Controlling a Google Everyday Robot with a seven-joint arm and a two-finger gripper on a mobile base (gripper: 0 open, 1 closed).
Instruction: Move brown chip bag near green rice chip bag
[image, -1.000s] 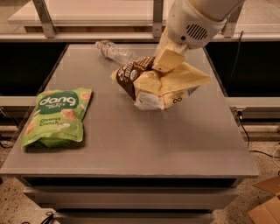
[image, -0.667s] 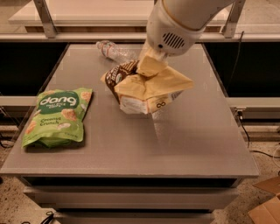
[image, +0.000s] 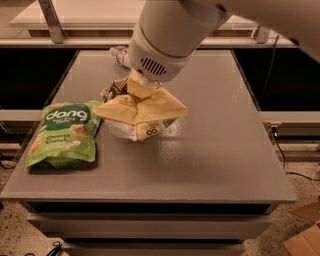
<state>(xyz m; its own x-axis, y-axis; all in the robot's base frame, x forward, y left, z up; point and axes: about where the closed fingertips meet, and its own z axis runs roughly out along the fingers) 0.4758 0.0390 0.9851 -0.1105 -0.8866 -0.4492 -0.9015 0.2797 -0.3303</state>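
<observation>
The brown chip bag (image: 142, 114), cream-yellow with a dark brown panel showing at its upper left, hangs crumpled just above the grey table (image: 215, 150), left of centre. My gripper (image: 138, 86) comes down from the big white wrist and is shut on the bag's top. The green rice chip bag (image: 62, 132), marked "dang", lies flat at the table's left edge. The brown bag's left corner nearly touches the green bag's upper right corner.
A clear plastic bottle (image: 119, 53) lies at the table's far edge, partly behind my arm. A metal frame and shelf stand behind the table. A cardboard box (image: 305, 239) sits on the floor at the lower right.
My gripper has carried the brown chip bag left and toward the front, from the table's centre-right to right beside the green bag. The green bag has not moved.
</observation>
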